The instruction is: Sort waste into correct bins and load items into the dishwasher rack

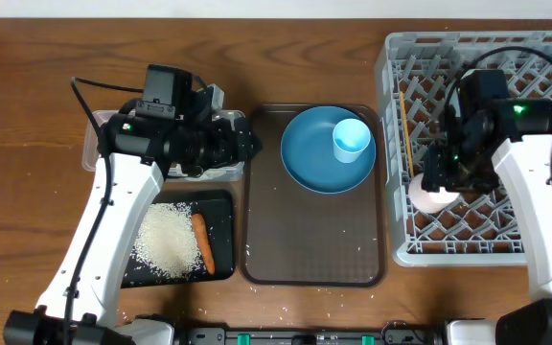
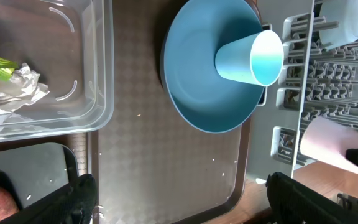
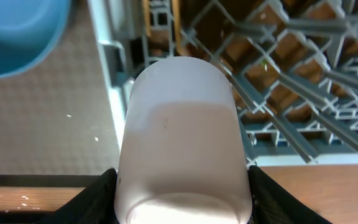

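The right gripper's (image 3: 182, 208) jaws clamp the small pinkish-white cup (image 3: 179, 143), right of centre in the overhead frame, over the left edge of the large grey pegged plastic rack (image 1: 487, 251). The left gripper's (image 2: 179, 211) jaws stand wide apart at upper left, by the clear rectangular plastic tub (image 1: 89, 149) holding crumpled silver foil (image 2: 11, 84).

I get bright, even overhead light with soft shadows; glints show on the clear tub (image 2: 86, 74), and the pinkish cup (image 3: 179, 137) looks blurred up close
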Robot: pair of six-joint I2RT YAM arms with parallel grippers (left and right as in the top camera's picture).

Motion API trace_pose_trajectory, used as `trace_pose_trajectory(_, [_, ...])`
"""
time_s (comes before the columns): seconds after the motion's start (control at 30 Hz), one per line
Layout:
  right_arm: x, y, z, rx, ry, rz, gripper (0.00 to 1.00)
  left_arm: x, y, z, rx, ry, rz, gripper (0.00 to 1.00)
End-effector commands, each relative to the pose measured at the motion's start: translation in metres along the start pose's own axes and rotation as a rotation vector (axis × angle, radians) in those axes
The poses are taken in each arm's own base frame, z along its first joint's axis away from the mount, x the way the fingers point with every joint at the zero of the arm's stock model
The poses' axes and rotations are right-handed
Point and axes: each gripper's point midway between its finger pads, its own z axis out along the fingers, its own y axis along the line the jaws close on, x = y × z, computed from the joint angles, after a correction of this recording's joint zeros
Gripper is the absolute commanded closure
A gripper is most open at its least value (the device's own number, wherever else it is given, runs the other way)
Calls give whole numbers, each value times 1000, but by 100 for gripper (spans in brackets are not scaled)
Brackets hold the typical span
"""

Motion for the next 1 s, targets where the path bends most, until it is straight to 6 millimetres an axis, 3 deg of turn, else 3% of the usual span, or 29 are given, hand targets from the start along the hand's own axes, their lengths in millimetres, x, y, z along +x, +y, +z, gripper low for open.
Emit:
trace_pose_trajectory(0.0, [6,-12,5,53,14,41,77,-1,1,-1,-13,-8,12,11])
trace_pose_trajectory(0.17, [10,-13,11,55,31,40,74,-1,1,-1,-13,-8,12,10])
trace_pose_trajectory(0.23, [10,-13,11,55,32,40,68,-1,1,-1,-13,-8,12,10])
trace_pose_trajectory(0.4, [10,-13,11,54,29,40,28,-1,1,-1,-13,-8,12,10])
trace_pose_trajectory(0.53, [11,-13,11,55,33,40,11,-1,1,-1,-13,-8,12,10])
trace_pose_trajectory(0.97, [11,-13,11,54,32,40,1,-1,1,-1,-13,-8,12,10])
